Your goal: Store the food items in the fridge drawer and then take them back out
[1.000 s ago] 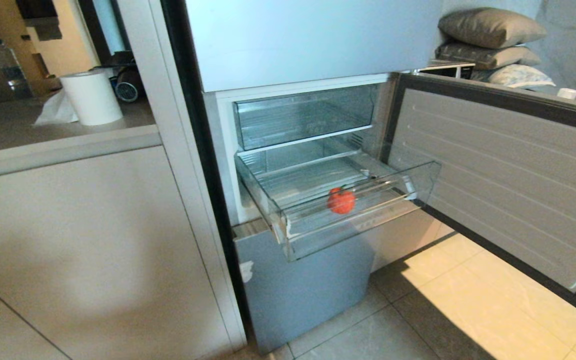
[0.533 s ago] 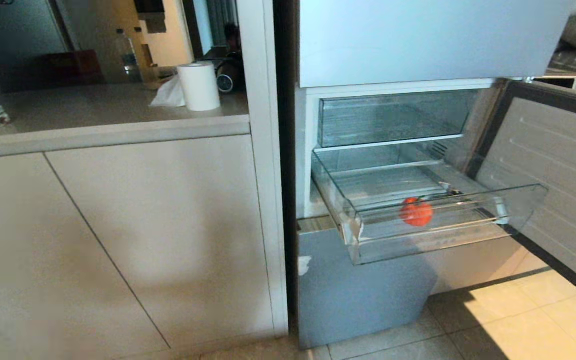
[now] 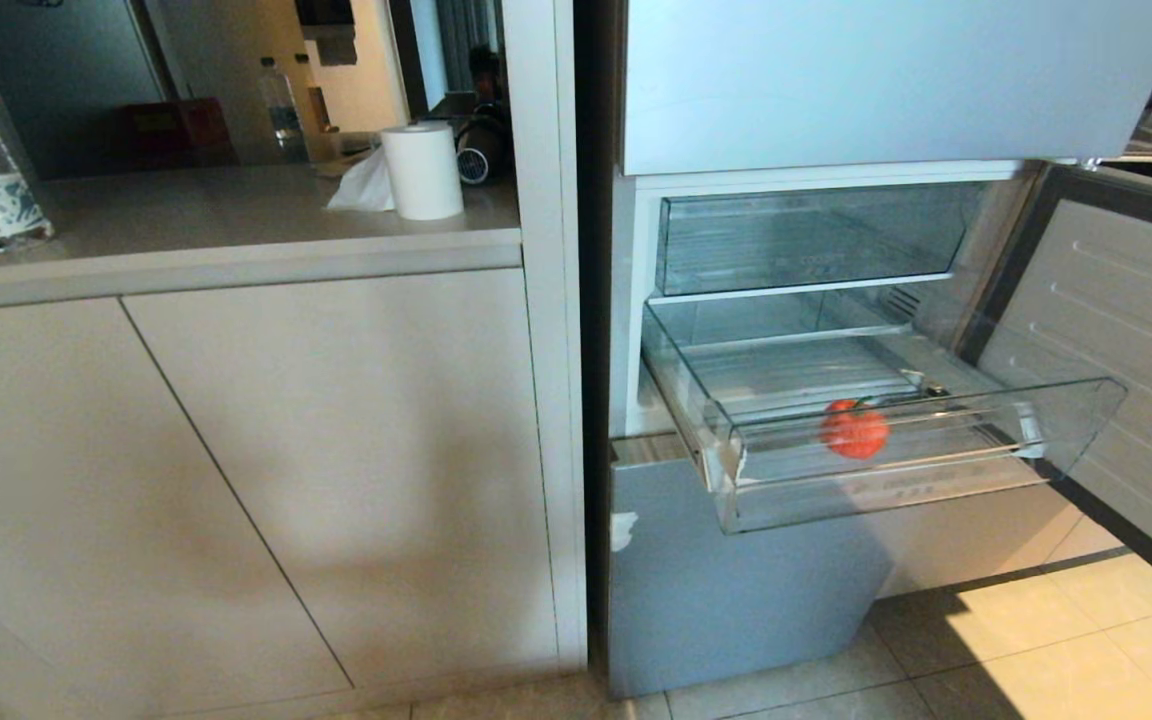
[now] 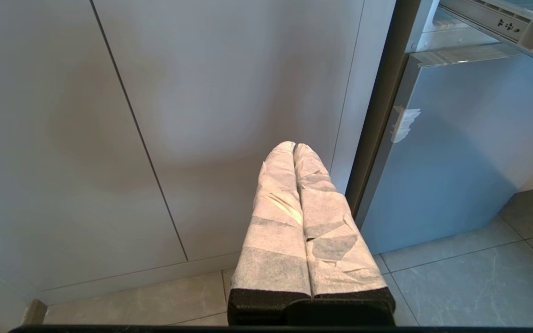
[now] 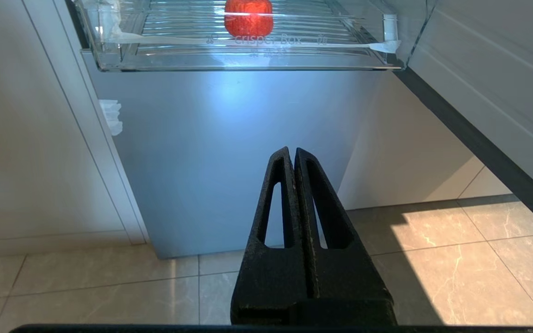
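Both our left gripper (image 4: 294, 147) and right gripper (image 5: 293, 151) hang closed and empty, low beneath the fridge drawer (image 3: 896, 490). The red fruit (image 3: 854, 429) sits near its front; rising could knock the protruding lip.

One food item (image 3: 854, 429) lies in the fridge drawer (image 3: 896, 492), right of the cabinet (image 3: 236, 450).
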Motion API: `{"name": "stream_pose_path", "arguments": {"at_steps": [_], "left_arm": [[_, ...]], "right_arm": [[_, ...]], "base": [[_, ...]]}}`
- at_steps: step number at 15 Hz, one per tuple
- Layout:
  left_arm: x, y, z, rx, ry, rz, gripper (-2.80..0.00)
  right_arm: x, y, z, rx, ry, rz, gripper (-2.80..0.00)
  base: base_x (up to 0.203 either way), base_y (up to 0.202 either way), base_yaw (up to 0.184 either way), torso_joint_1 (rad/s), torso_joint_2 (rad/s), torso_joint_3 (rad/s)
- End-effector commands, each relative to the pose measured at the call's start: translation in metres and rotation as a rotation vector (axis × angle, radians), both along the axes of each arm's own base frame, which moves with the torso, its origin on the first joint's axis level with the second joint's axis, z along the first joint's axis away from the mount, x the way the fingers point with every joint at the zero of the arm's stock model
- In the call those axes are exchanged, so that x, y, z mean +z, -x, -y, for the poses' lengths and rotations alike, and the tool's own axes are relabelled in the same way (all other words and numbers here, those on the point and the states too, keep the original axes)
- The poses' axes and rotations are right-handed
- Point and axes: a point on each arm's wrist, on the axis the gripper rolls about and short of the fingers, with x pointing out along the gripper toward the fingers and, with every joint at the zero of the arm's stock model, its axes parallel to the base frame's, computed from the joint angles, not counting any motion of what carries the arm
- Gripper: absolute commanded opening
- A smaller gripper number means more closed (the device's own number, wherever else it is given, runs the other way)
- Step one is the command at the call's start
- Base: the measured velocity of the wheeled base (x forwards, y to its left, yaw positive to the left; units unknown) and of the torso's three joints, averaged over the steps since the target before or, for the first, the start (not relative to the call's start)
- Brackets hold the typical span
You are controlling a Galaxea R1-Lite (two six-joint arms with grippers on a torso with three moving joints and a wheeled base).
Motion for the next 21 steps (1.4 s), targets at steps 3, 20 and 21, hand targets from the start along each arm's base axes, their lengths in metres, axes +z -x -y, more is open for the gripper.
{"name": "stream_pose_path", "arguments": {"at_steps": [3,20,21], "left_arm": [[0.0001,-0.0001,0.0,0.001,0.0,-0.001,-2.8],[0.0,0.0,0.0,0.0,0.0,0.0,-2.8],[0.0,-0.0001,0.0,0.0,0.0,-0.001,-2.8]], "right_arm": [[0.0,0.0,0.0,-0.001,-0.002,0.0,-2.8],[0.0002,0.0,0.0,-0.001,-0.027,0.002,-2.8],[0.0002,0.0,0.0,-0.001,-0.027,0.002,-2.8]], "base": [[0.0,0.0,0.0,0.0,0.0,0.0],[0.115,0.0,0.0,0.015,-0.02,-0.011],[0.0,0.0,0.0,0.229,-0.46,-0.231]]}}
